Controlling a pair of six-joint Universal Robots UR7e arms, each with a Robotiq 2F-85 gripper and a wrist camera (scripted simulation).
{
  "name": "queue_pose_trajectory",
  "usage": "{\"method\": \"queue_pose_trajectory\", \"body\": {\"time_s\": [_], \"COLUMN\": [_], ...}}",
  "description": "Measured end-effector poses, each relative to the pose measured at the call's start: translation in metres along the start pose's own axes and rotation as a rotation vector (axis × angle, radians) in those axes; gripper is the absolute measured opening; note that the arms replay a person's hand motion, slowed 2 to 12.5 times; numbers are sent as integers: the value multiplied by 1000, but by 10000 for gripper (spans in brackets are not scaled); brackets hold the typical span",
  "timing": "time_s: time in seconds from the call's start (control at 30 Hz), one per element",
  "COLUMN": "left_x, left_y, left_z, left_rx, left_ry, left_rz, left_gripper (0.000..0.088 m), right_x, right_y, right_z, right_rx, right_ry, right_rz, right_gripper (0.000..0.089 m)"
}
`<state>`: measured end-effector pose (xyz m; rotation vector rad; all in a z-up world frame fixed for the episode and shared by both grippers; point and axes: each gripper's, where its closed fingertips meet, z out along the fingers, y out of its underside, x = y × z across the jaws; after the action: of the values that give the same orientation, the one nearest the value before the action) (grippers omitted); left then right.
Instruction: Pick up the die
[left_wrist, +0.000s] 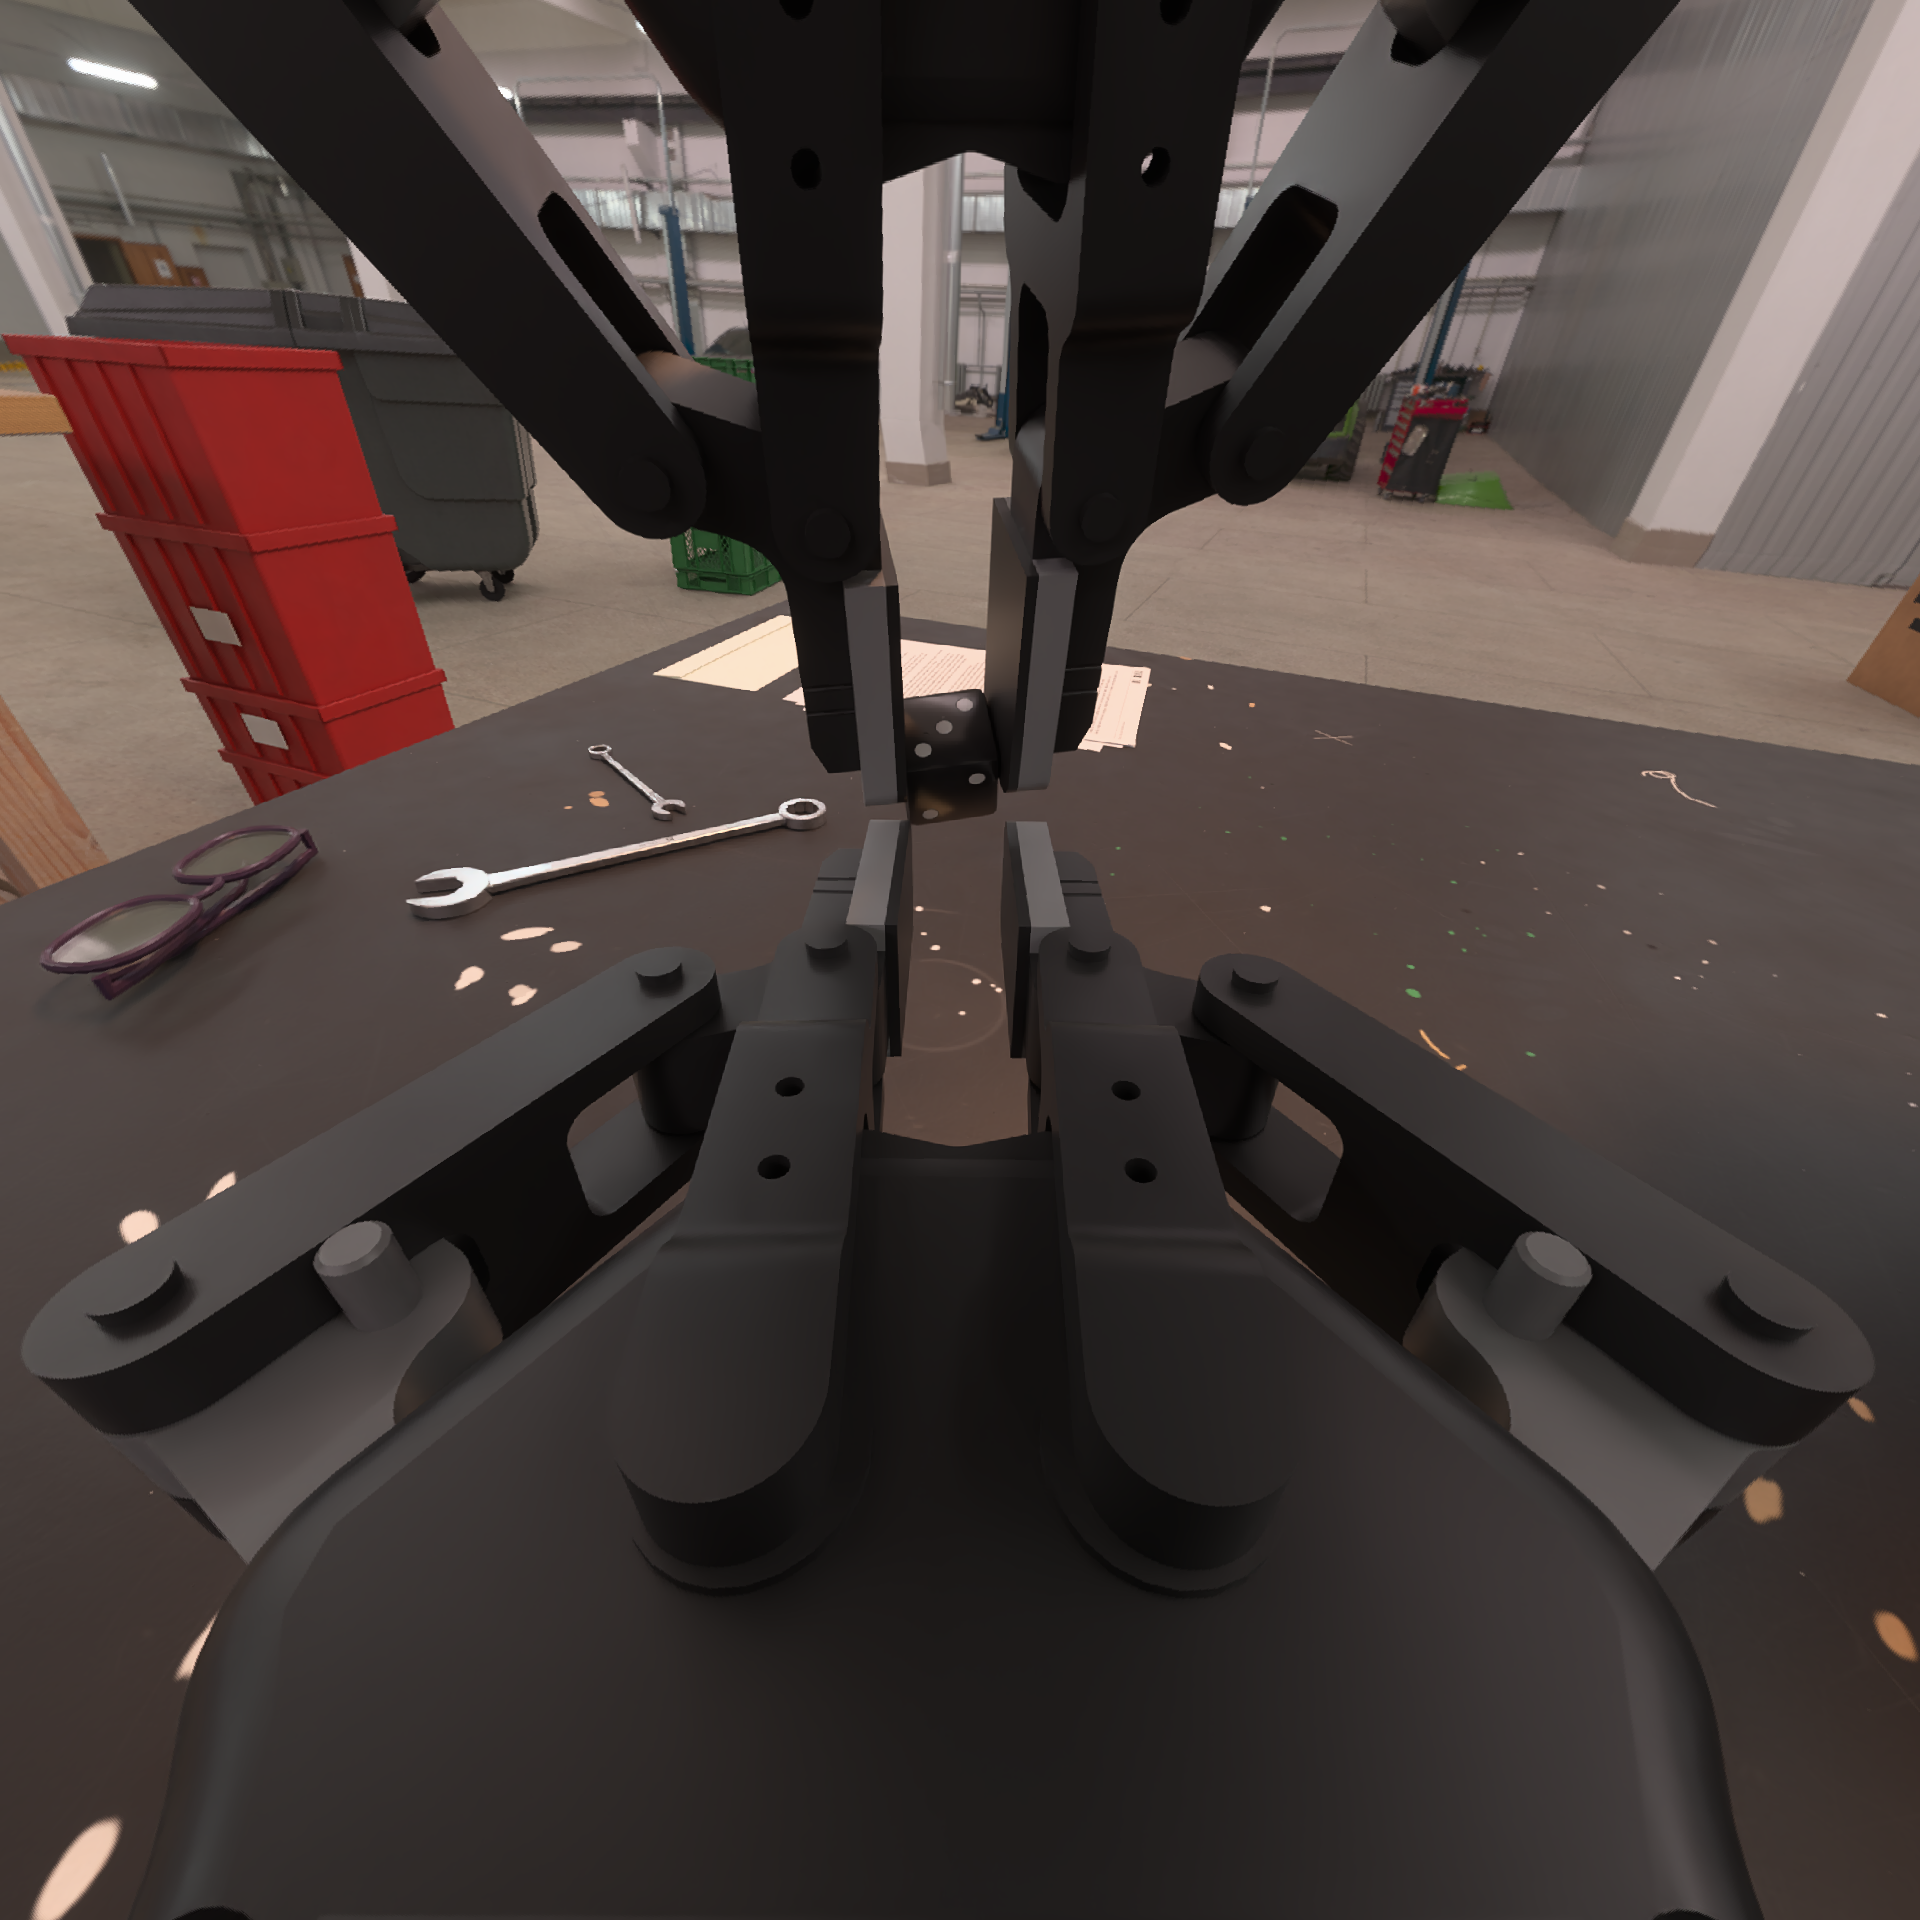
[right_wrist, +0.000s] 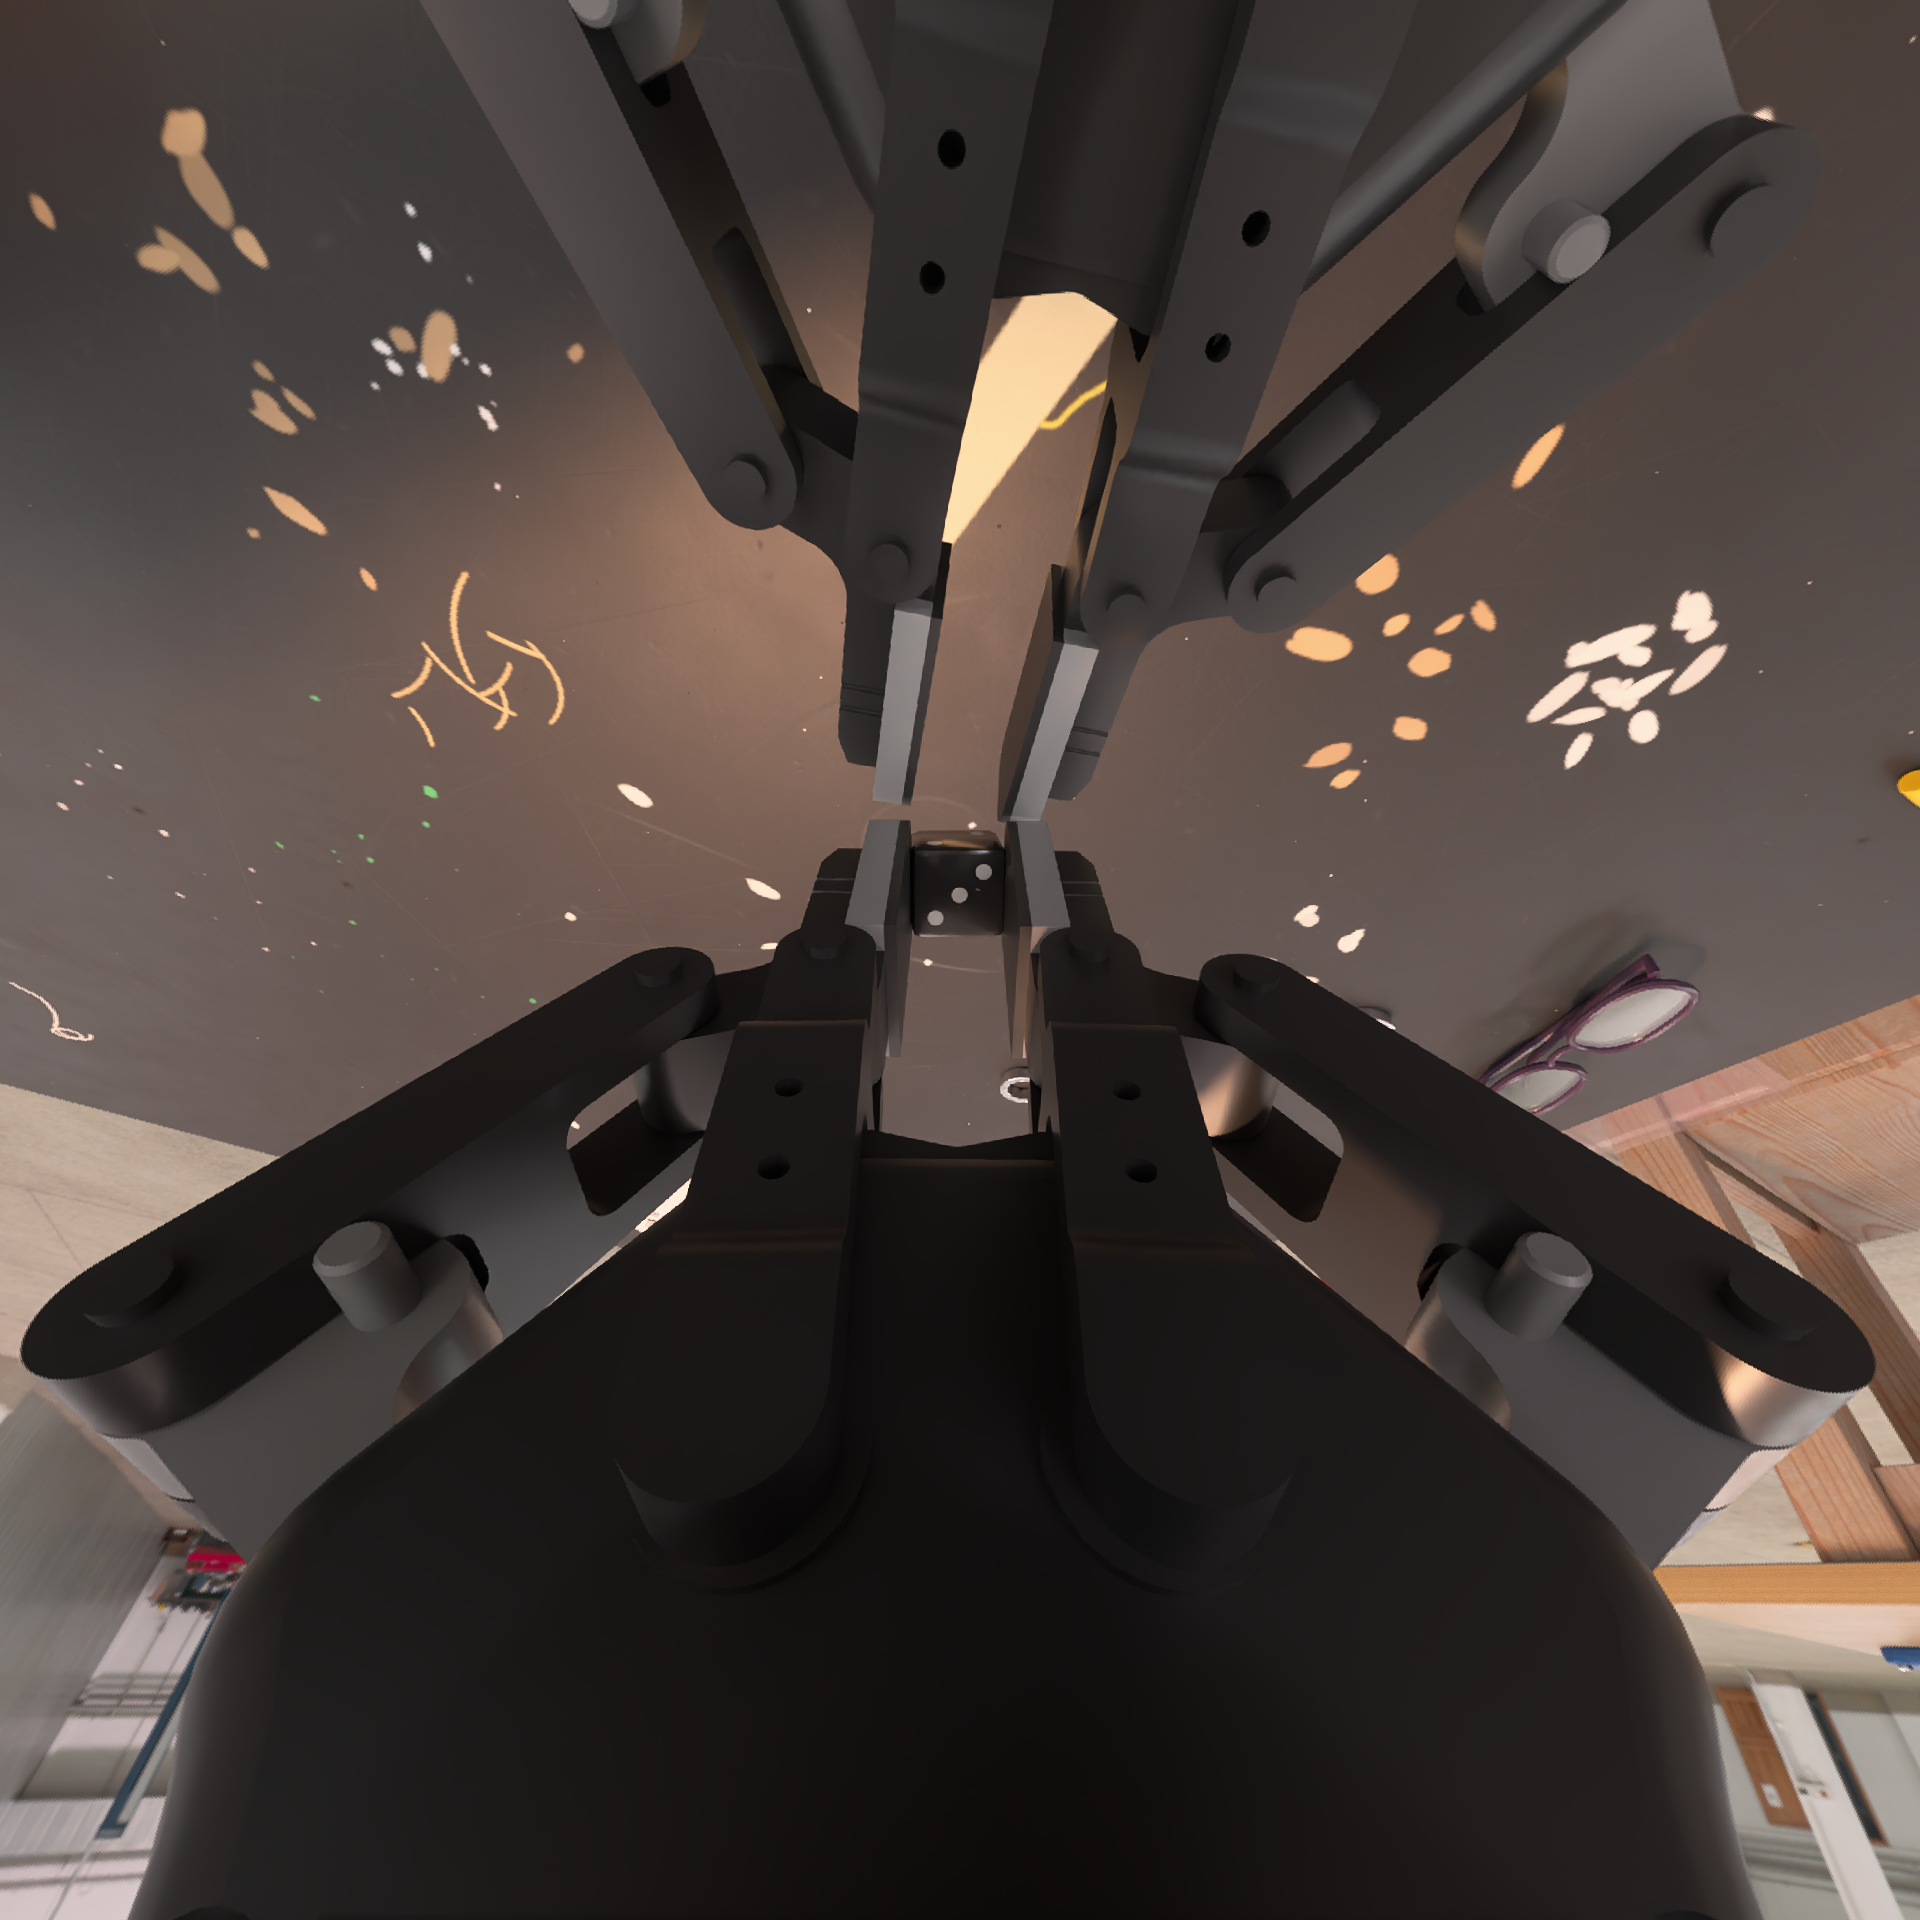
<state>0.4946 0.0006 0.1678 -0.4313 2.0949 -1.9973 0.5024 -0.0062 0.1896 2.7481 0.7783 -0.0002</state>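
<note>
The die is black with white pips. My right gripper is shut on it, with a pad on each side. In the left wrist view the right gripper comes down from the top with the die between its fingertips, held above the dark table. My left gripper sits tip to tip just below it, its pads a die's width apart with nothing between them. In the right wrist view the left gripper faces mine, empty.
Two silver wrenches, one long and one small, lie left of the grippers. Purple glasses rest near the table's left edge and show in the right wrist view. Papers lie at the far edge. Red crates stand beyond.
</note>
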Motion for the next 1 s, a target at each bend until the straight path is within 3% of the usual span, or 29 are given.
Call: {"method": "queue_pose_trajectory", "body": {"time_s": [1.0], "left_x": [-1], "left_y": [-1], "left_z": [0], "left_rx": [20], "left_ry": [-3], "left_rz": [-6], "left_gripper": [158], "right_x": [0], "right_y": [-1], "right_z": [0], "right_rx": [26], "right_ry": [20], "right_rz": [6], "right_gripper": [159]}}
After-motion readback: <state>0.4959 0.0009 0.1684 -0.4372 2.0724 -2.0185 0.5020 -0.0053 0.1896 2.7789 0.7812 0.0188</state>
